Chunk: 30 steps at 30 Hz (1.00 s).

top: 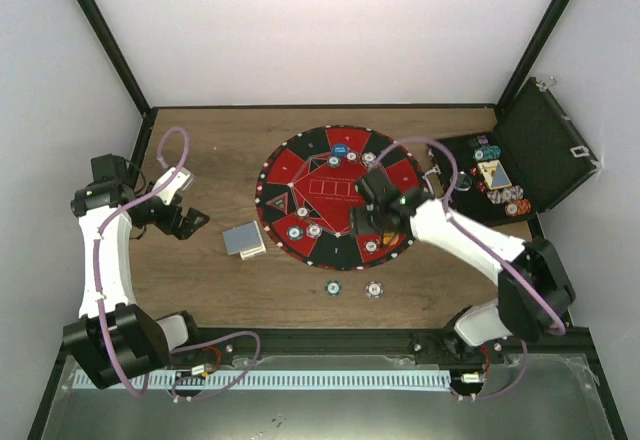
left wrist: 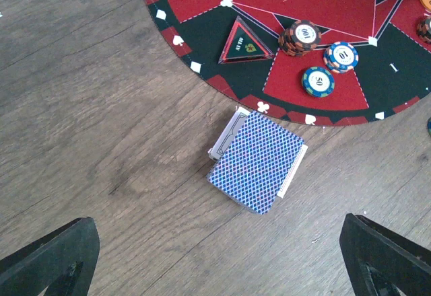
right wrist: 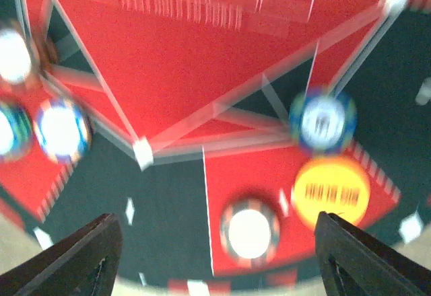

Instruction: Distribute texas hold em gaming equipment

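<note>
At the far left, the left end effector [top: 183, 222] hovered over the bare wooden worktop [top: 200, 290], released and wide, holding nothing. Just right of it, a deck of blue-backed playing cards [left wrist: 259, 161] lay on the worktop beside the edge of the round red-and-black mat [top: 330, 192]. Three chips [top: 303, 225] sat on the mat's near-left seat, and two more chips [top: 352, 288] lay off the mat, nearer the arms. Further right, the right end effector [right wrist: 219, 262] hung over the mat, spread and empty, above a striped chip [right wrist: 249, 232] and an orange button disc [right wrist: 331, 192]; this view was blurred. At the far right, the open black case [top: 540, 150] held more chips. Chip dealing seemed under way; next likely called for another chip from those off the mat.
</note>
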### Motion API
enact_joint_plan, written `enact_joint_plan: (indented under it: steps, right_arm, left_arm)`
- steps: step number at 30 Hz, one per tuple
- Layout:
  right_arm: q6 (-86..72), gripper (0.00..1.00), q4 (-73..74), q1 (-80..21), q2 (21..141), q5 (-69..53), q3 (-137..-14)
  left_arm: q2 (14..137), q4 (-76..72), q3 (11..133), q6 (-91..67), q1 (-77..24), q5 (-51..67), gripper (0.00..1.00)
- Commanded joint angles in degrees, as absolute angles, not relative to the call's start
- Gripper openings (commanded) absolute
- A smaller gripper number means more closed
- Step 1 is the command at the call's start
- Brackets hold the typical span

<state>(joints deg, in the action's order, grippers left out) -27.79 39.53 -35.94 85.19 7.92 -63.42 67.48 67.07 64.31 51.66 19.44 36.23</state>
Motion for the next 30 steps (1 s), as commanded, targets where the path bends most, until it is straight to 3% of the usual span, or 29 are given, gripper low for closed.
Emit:
enact_joint_plan:
  steps: [1,8,15,21,30]
  right_arm:
    - [-40.02,0.82,41.29,-42.71,77.93,8.03,-50.47]
    - [-51.29,0.86,45.37,-54.1,71.1,7.2,-41.09]
    - [-53.6,0.86,42.83,-59.78,74.93,5.55,-38.62]
    - [-53.35,0.72,42.52,-60.85,80.59,6.79,-39.57]
    - [-54.09,0.55,43.92,-60.88,79.4,8.79,-39.44]
  left_arm:
    - [66.72,67.96,63.52,53.29,19.16,37.56,1.0]
    - [66.36,68.35,63.63,53.44,19.07,37.39,1.0]
    - [66.44,68.73,63.55,53.59,19.06,36.78,1.0]
    - [65.97,69.01,64.11,53.68,19.09,36.06,1.0]
    - [66.09,69.11,64.11,53.81,19.09,36.2,1.0]
